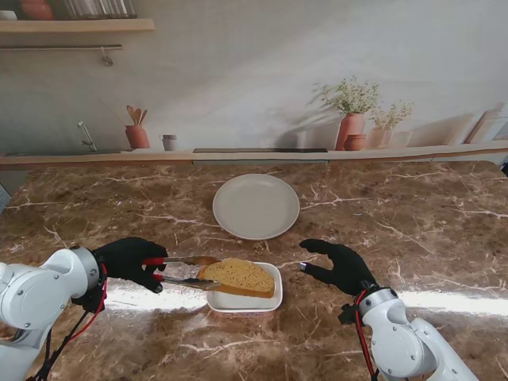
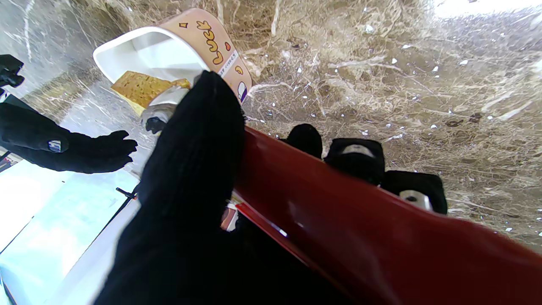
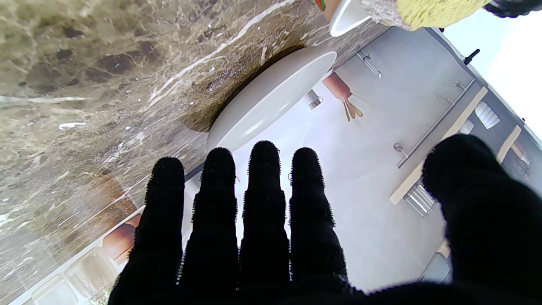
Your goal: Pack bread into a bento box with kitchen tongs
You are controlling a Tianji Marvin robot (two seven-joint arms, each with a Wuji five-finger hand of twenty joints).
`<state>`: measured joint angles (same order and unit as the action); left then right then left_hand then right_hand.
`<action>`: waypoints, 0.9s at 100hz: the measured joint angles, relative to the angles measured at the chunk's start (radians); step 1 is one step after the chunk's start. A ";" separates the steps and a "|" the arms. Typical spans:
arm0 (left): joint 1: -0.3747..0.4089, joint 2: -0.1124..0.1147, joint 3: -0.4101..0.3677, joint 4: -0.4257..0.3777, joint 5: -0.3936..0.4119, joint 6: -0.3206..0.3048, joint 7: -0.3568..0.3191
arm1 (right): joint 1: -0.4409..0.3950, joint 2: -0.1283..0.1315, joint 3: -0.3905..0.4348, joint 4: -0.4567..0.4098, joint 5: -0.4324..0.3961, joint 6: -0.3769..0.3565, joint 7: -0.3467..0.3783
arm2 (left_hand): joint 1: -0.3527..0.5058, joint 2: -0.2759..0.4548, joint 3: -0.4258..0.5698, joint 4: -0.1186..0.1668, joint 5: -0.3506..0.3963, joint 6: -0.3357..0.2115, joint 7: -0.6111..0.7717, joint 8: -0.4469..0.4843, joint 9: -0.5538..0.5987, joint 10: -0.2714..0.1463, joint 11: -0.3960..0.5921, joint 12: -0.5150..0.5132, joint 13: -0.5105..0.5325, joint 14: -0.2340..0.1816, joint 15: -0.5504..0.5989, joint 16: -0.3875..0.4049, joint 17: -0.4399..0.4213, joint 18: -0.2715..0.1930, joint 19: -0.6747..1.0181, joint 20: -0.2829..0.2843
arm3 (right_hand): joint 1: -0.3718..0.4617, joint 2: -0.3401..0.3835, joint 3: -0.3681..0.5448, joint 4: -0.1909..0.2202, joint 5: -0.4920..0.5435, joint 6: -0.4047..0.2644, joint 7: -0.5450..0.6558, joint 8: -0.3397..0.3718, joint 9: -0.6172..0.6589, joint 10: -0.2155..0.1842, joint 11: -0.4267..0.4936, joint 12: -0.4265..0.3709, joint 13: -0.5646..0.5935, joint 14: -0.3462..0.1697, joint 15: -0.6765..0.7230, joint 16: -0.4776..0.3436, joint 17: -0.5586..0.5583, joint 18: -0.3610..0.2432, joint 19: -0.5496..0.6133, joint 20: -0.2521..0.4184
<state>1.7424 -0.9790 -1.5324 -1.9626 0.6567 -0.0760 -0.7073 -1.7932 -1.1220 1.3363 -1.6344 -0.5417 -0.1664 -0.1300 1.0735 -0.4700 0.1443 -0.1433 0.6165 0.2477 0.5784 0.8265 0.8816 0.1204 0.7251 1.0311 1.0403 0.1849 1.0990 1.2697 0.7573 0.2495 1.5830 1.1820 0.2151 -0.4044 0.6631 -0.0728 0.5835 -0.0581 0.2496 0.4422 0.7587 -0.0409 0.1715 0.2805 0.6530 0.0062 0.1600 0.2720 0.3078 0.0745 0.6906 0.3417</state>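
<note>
Right now the bread (image 1: 241, 277), a tan slice with a darker crust, is held just above our white bento box (image 1: 270, 302), tilted, not yet resting in it. The metal tips of the kitchen tongs (image 1: 184, 271) pinch the slice at its left end, one arm over it and one under it. Our left hand (image 1: 129, 261) grips the red handles of the tongs with its black-gloved fingers wrapped round them; in the left wrist view the red handle runs broad across the frame, and beyond the thumb we see the bread held over the box, whose outer wall is pale peach with orange lettering. The box sits on the brown marble table (image 1: 444, 230), near to us and roughly midway between our arms. Our right hand (image 1: 339, 266) hovers just right of the box, holding nothing, fingers straight and spread a little; its wrist view shows four fingers (image 3: 262, 203) side by side and the thumb apart. Farther from us, beyond the box, a round white plate (image 1: 255, 206) rests on the table.
</note>
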 measured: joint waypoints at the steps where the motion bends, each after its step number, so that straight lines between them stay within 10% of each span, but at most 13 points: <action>1: -0.001 0.000 0.001 0.000 0.000 0.001 0.000 | 0.000 0.000 0.000 0.000 0.000 0.000 0.000 | 0.000 0.000 0.000 0.000 -0.010 0.000 0.026 -0.019 0.000 -0.001 -0.001 0.000 0.000 0.000 0.000 0.000 0.000 0.000 0.000 0.000 | 0.000 0.000 0.000 0.000 0.000 0.000 0.000 0.000 0.000 0.000 0.000 0.000 0.000 0.000 0.000 0.000 0.000 0.000 0.000 0.000; 23: -0.009 0.002 0.004 0.001 -0.010 0.005 -0.018 | 0.000 0.000 0.001 0.000 0.000 0.000 -0.001 | 0.011 0.000 -0.031 0.000 -0.021 0.000 -0.003 -0.510 0.009 -0.007 -0.126 -0.002 -0.001 0.000 0.000 0.002 -0.009 -0.001 0.000 0.000 | 0.000 0.000 0.000 0.000 0.000 0.000 0.000 0.000 0.000 0.000 0.000 0.000 0.000 0.000 0.000 0.000 0.000 0.000 0.000 0.000; 48: -0.013 0.005 0.002 0.001 -0.013 0.004 -0.031 | 0.001 -0.001 0.000 0.004 0.001 -0.001 -0.003 | 0.010 0.000 -0.029 0.000 0.015 -0.012 -0.201 -0.572 0.029 -0.007 -0.262 -0.028 -0.004 0.000 0.000 0.004 -0.014 -0.001 0.000 0.004 | 0.000 0.000 0.000 0.000 0.000 0.000 0.000 0.000 0.000 0.000 0.000 0.000 0.000 0.000 0.000 0.000 0.000 0.000 0.000 0.000; 90: -0.014 0.005 -0.001 0.008 -0.017 -0.013 -0.023 | 0.001 -0.002 0.000 0.008 0.003 -0.001 -0.007 | -0.171 -0.126 0.335 -0.014 0.063 -0.044 -0.346 -0.634 0.053 -0.010 -0.306 -0.116 -0.003 0.000 -0.015 0.005 -0.014 -0.008 -0.006 0.004 | 0.013 0.001 0.000 0.000 0.000 0.000 0.000 0.000 0.000 0.000 0.000 0.000 0.000 0.000 0.000 0.000 0.000 0.000 0.000 0.000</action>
<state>1.7289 -0.9739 -1.5334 -1.9551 0.6393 -0.0891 -0.7308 -1.7921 -1.1235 1.3366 -1.6267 -0.5384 -0.1672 -0.1368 0.9025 -0.5961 0.4791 -0.1570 0.6793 0.2036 0.2325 0.1923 0.9347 0.1108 0.4191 0.9151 1.0370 0.1849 1.0836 1.2746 0.7428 0.2415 1.5767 1.1858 0.2282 -0.4039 0.6631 -0.0728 0.5835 -0.0583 0.2496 0.4421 0.7586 -0.0409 0.1715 0.2805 0.6529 0.0062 0.1600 0.2720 0.3078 0.0745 0.6906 0.3417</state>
